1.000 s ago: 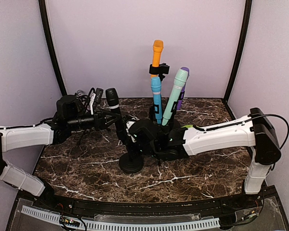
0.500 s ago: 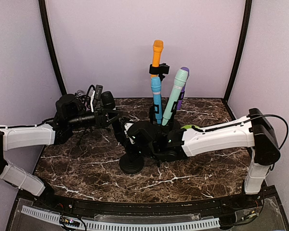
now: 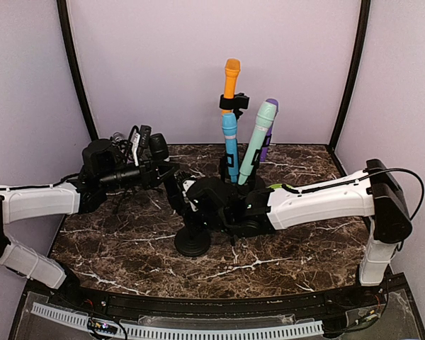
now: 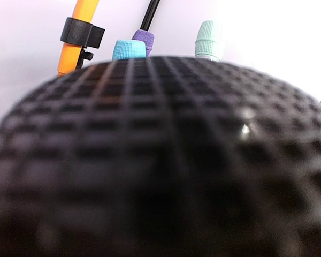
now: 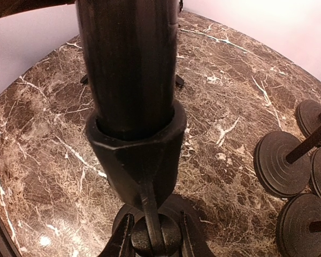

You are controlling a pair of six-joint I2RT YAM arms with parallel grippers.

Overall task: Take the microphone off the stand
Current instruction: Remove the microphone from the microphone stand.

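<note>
Mic seated in the clip of the stand, leaning left. Right gripper pinches the stand below the clip. Left gripper sits at the mic head, closure indeterminate. Advise a firm grasp, then a pull along the mic's axis.

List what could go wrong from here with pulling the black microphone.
1. The black microphone sits deep in its holder; the left claw, up at the rounded mesh head, may slip off.
2. A sideways pull could tilt the stand, though the right claw clamps its post, toward the teal microphone.
</note>
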